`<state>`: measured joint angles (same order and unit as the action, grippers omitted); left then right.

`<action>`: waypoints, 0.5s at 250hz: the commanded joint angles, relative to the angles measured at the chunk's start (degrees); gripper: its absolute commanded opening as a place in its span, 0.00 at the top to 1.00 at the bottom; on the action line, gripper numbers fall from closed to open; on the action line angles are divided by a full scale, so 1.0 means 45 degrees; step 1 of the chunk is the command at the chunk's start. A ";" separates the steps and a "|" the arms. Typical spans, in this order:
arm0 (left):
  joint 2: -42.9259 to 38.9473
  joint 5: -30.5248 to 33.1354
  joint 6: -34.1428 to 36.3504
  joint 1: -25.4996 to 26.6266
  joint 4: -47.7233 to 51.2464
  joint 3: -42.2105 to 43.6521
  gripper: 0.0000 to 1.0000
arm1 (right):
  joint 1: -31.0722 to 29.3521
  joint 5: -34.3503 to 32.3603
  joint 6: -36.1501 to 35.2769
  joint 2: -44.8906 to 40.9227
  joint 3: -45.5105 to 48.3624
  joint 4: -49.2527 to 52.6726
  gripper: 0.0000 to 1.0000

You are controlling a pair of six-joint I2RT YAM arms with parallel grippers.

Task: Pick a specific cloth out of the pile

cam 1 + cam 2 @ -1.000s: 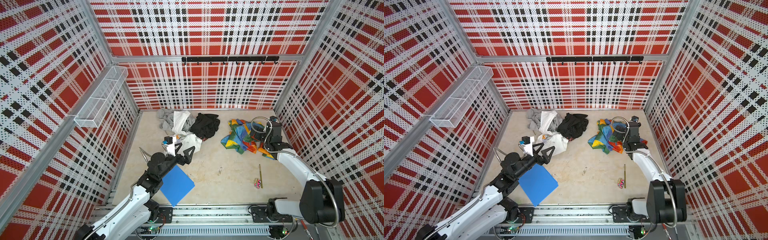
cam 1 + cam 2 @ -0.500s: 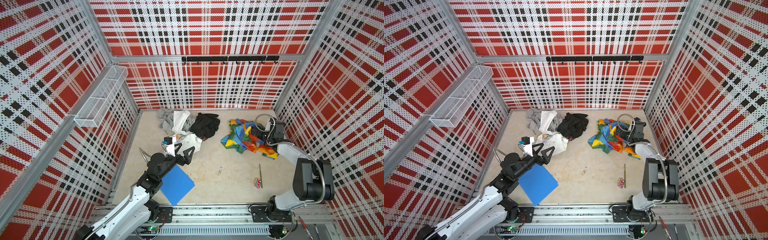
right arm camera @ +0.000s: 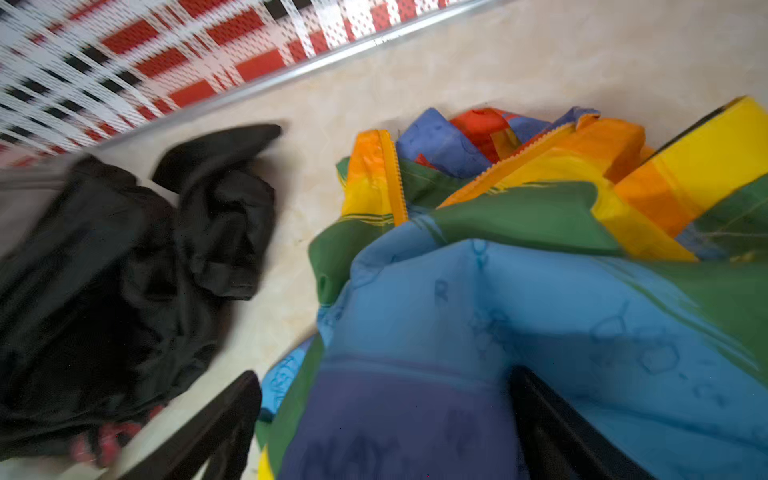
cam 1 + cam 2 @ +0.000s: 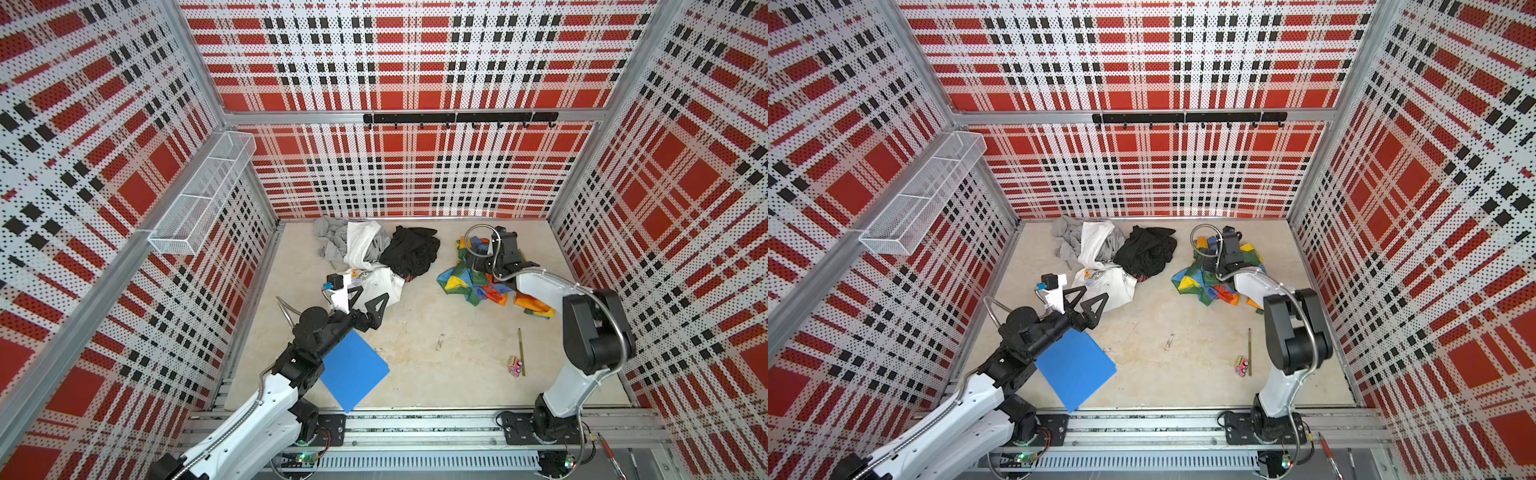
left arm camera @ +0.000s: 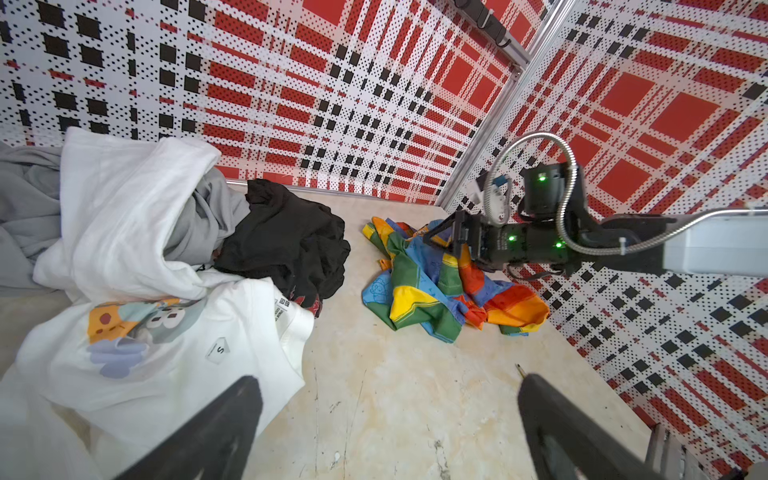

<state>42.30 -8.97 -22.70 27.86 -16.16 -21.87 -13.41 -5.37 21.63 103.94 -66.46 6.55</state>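
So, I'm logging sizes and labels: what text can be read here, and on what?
"S": small clear sticker on the white printed T-shirt.
Sewn neck label of that T-shirt: print too small to read.
Large multicoloured fabric sheet: faint printed letters, too blurred to read.
Nothing else legible.
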 commanded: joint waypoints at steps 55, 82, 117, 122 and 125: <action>-0.0146 -0.0057 0.0044 -0.0169 0.0125 0.0030 0.01 | -0.0209 -0.3591 -0.0966 0.1283 -0.0547 0.1703 0.12; -0.0167 -0.0062 0.0070 -0.0212 0.0184 0.0015 0.01 | 0.0243 -0.3539 -0.1041 0.1254 -0.0566 0.1392 0.11; -0.0161 -0.0060 0.0028 -0.0220 0.0194 -0.0023 0.01 | 0.0558 -0.2915 -0.1312 0.1087 -0.0819 0.0933 0.11; -0.0172 -0.0059 0.0037 -0.0231 0.0196 -0.0023 0.01 | 0.0558 -0.2797 -0.1391 0.1083 -0.0876 0.0859 0.10; -0.0181 -0.0067 0.0029 -0.0233 0.0203 -0.0031 0.01 | 0.0558 -0.2751 -0.1435 0.1089 -0.0903 0.0837 0.10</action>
<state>42.24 -8.95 -22.70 27.29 -15.16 -21.87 -11.88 -18.37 17.28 108.40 -68.20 11.90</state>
